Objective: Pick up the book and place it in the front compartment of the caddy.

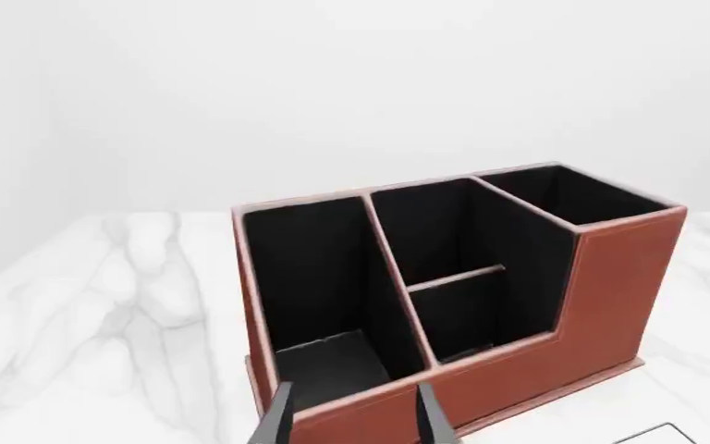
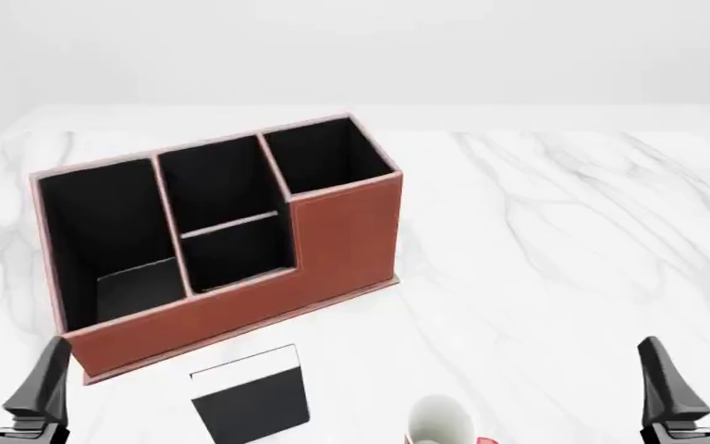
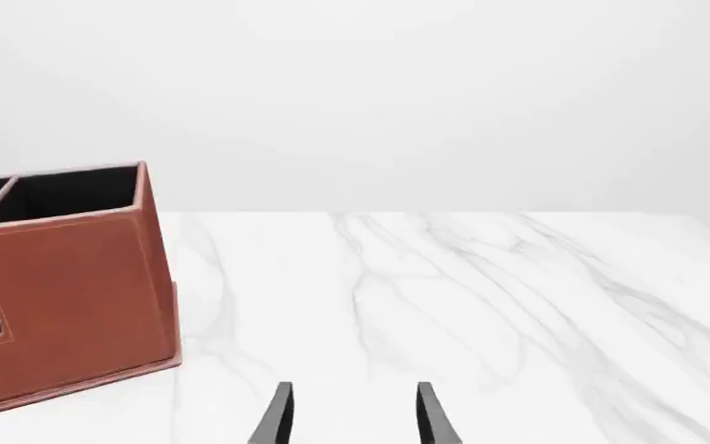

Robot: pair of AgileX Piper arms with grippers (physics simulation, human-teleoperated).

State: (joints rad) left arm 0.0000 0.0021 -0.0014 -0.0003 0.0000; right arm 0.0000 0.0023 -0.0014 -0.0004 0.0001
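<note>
The book (image 2: 249, 396), black with a white strip along its top edge, stands upright on the marble just in front of the caddy (image 2: 330, 236); a corner of it shows in the left wrist view (image 1: 658, 435). The red-brown caddy stands left of centre. Its front compartment (image 2: 214, 183) (image 1: 435, 227) is the small low-walled cell in front of the low pale divider. My left gripper (image 2: 10, 377) (image 1: 355, 421) hangs open and empty, left of the book and facing the caddy's low wall. My right gripper (image 2: 701, 375) (image 3: 355, 418) is open and empty at the far right.
A white-and-red mug (image 2: 442, 424) sits to the right of the book at the near edge. The caddy's long cell (image 2: 108, 236) is on its left and a tall square cell (image 2: 326, 155) on its right. White marble table (image 2: 553, 240) stretches to the right.
</note>
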